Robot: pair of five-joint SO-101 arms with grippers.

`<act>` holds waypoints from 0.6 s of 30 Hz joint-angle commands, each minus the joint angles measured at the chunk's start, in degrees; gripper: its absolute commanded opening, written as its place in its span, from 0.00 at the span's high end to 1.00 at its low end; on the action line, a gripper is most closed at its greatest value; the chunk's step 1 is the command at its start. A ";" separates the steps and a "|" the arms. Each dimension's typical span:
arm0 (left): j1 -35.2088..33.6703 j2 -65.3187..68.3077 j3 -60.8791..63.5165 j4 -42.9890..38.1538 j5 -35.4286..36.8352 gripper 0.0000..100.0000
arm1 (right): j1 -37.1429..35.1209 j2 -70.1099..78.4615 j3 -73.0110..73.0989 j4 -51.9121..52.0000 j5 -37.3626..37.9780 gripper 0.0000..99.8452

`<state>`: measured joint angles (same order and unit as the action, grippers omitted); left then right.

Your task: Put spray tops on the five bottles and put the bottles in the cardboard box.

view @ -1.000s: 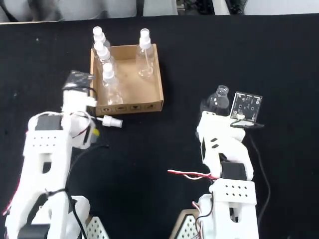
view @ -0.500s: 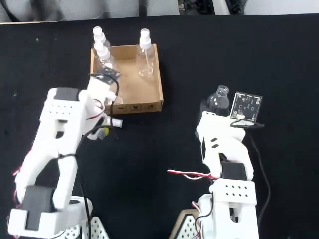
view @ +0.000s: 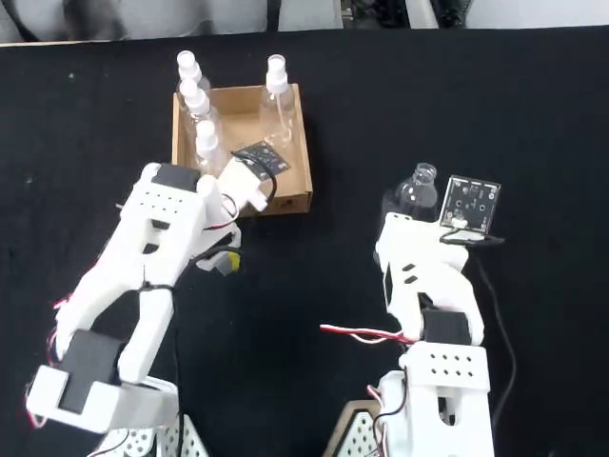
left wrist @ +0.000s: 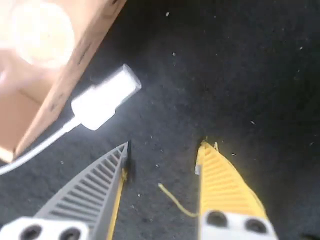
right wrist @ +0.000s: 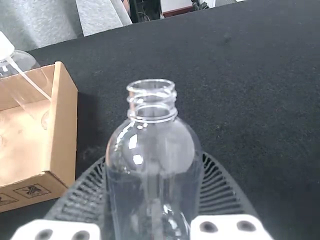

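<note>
The left gripper (left wrist: 164, 146) is spread wide near the loose spray top (left wrist: 105, 102); the right gripper (right wrist: 152, 177) clamps an uncapped bottle (right wrist: 150, 142).

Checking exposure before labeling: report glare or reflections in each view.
Left wrist view: a bottle inside the cardboard box washes out to white glare; the spray top is brightly lit. Right wrist view: highlights streak the uncapped bottle. High view: the black table shows no glare.

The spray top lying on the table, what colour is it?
The spray top is all white. It shows best in the left wrist view.
</note>
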<state>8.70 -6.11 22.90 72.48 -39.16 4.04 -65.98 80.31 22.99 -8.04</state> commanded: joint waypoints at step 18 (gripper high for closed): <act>-1.27 15.74 -17.45 -1.14 -2.90 0.79 | 1.32 -1.63 -0.48 -1.85 0.70 0.91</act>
<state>8.70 9.71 9.80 71.96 -41.45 4.04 -65.98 80.31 22.99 -8.04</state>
